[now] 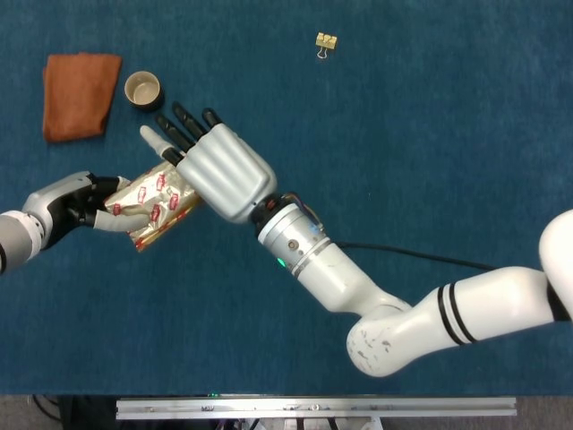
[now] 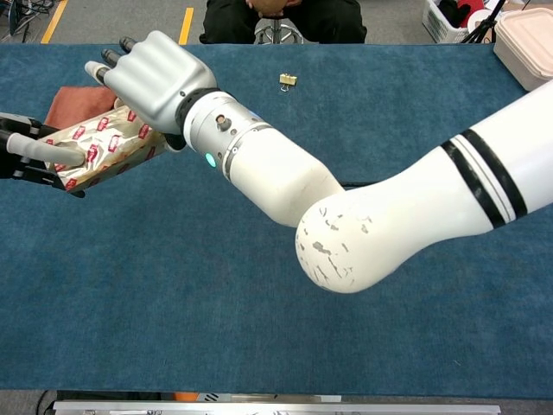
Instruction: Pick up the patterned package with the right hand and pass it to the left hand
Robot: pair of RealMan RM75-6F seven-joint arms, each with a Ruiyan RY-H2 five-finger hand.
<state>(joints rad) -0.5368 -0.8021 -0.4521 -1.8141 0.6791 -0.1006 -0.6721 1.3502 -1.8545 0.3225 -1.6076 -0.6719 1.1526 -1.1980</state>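
The patterned package (image 1: 157, 206) is gold foil with small red marks; it also shows in the chest view as the package (image 2: 99, 149). My left hand (image 1: 76, 204) grips its left end at the far left of both views, seen again as the left hand (image 2: 30, 154). My right hand (image 1: 215, 166) hovers over the package's right end with its fingers spread straight, holding nothing. In the chest view the right hand (image 2: 151, 76) sits above the package and partly hides it.
An orange cloth (image 1: 81, 94) lies at the back left with a small round cup (image 1: 143, 90) beside it. A gold binder clip (image 1: 327, 42) lies at the back centre. My right forearm (image 1: 331, 273) crosses the middle of the blue table (image 1: 430, 134).
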